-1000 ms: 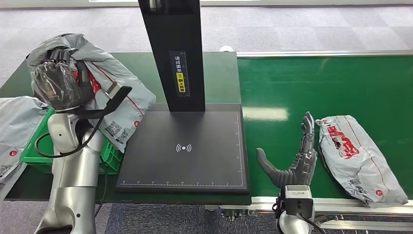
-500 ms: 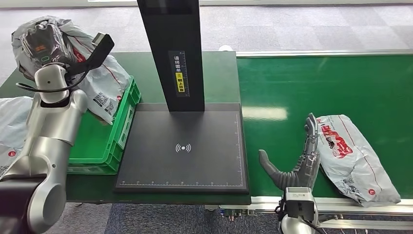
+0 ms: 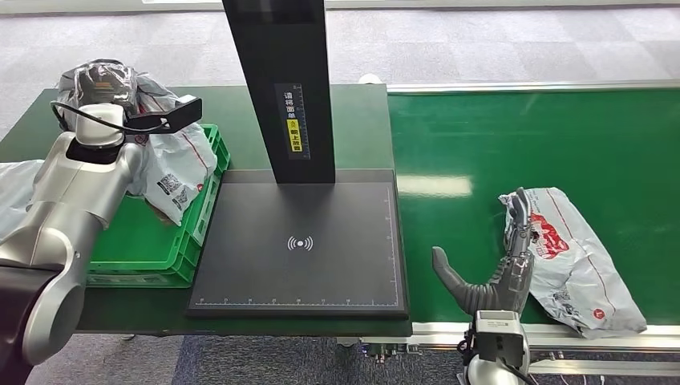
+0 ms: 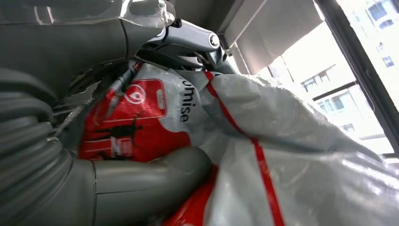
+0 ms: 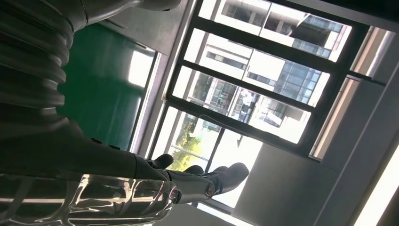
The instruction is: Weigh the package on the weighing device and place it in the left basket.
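**Package held over the left basket**

Head view: green table left, green belt right, grey carpet beyond; black scale bare. Left hand grasping grey-red package, now lower, over green basket. Right hand unclenched, now partly in front of second package.

Left wrist view: thumb pressed on package print.

Right wrist view: splayed fingers, windows.

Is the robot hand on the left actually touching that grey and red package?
Touching. In the left wrist view, the robot hand's thick grey thumb presses into the package, with no gap between them; the head view shows it held above the green basket.
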